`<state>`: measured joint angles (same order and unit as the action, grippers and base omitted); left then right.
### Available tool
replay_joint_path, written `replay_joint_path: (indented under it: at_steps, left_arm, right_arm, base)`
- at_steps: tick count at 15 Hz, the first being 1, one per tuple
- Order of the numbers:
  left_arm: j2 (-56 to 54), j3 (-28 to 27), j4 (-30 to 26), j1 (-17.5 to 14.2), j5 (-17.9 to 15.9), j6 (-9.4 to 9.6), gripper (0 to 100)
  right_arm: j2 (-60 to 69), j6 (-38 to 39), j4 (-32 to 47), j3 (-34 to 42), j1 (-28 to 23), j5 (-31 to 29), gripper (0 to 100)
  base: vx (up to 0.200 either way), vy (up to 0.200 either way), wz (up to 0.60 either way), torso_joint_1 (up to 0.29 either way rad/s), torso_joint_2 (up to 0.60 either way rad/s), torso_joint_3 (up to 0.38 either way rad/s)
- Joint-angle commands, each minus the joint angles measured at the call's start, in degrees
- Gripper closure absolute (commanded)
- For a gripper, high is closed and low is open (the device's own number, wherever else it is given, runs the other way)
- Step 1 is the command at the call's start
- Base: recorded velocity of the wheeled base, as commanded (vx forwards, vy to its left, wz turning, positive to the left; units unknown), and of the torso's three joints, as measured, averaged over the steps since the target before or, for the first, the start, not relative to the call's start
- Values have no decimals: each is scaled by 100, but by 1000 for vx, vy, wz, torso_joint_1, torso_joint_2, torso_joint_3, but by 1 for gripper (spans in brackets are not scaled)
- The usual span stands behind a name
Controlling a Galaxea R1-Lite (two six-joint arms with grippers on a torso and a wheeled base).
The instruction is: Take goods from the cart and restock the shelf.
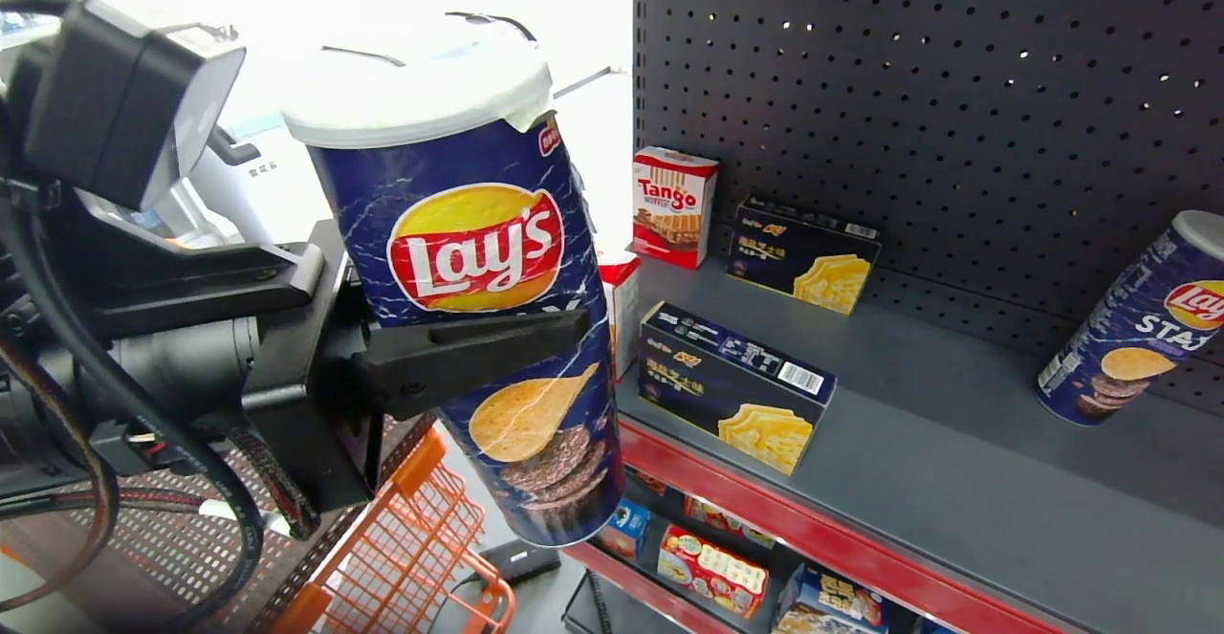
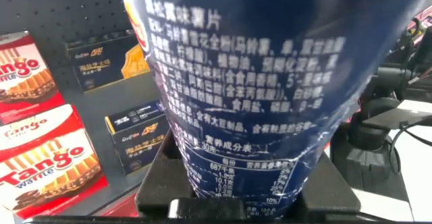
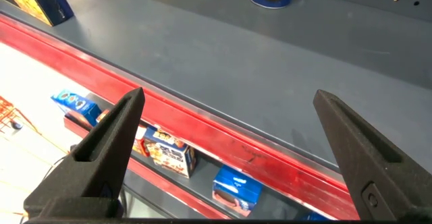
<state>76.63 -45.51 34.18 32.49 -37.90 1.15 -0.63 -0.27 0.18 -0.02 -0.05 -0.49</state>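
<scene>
- grey shelf (image 1: 956,481) decking is stretching out beyond the left gripper (image 1: 535,333) in the head view, with a pegboard back (image 1: 956,89) rising behind it. the gripper is clamping a tall chips canister (image 1: 478,261) around its middle, nearly upright, above the orange cart (image 1: 411,538) and just short of the shelf's red lip (image 1: 765,510).
- dark boxes (image 1: 736,385) and a wafer box (image 1: 674,204) are crowding the deck just past the fingertips, so a straight push forward is risking a knock that tips them. a second canister (image 1: 1133,328) is standing in front of the pegboard well off toward the right gripper's side, with open deck lying between.
- in the left wrist view the canister (image 2: 250,96) is looming close between the jaws, with wafer boxes (image 2: 40,156) and a dark box (image 2: 138,140) standing beyond it. my worry is that narrow pads on a smooth tube are inviting a slip or a swivel if the arm is swinging fast, or a tilted set-down that rolls.
- in the right wrist view the right gripper (image 3: 229,99) is hanging with fingers wide apart, holding nothing, over the red lip (image 3: 223,133) and bare deck (image 3: 270,55). parked there, it is risking a clip from the incoming canister.
</scene>
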Motion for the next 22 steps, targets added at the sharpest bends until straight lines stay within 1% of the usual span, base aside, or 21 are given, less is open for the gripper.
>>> replay_joint_path:
  at_steps: [1,3,6,8,18,22]
  left_arm:
    - [80,-72,45,-6,-33,0,100]
    - [177,-81,185,-6,-51,0,100]
    - [256,-143,203,-6,-51,-9,100]
    - [282,-195,194,-6,-60,-9,100]
    - [335,-107,203,3,-68,0,100]
    - [344,-107,212,-6,-68,0,100]
  right_arm:
    - [-7,0,-1,2,-4,-4,0]
    - [-7,0,-1,2,5,-4,0]
    - [-7,0,-1,2,5,-4,0]
    - [-7,0,-1,2,5,-4,0]
    - [-7,0,-1,2,5,-4,0]
    - [-7,0,-1,2,5,-4,0]
  base:
    - [0,0,-600,7,-7,7]
    - [0,0,-600,2,0,5]
    - [0,0,-600,-1,4,1]
    - [0,0,0,0,0,0]
    - [0,0,0,0,0,0]
    - [0,0,-600,0,2,1]
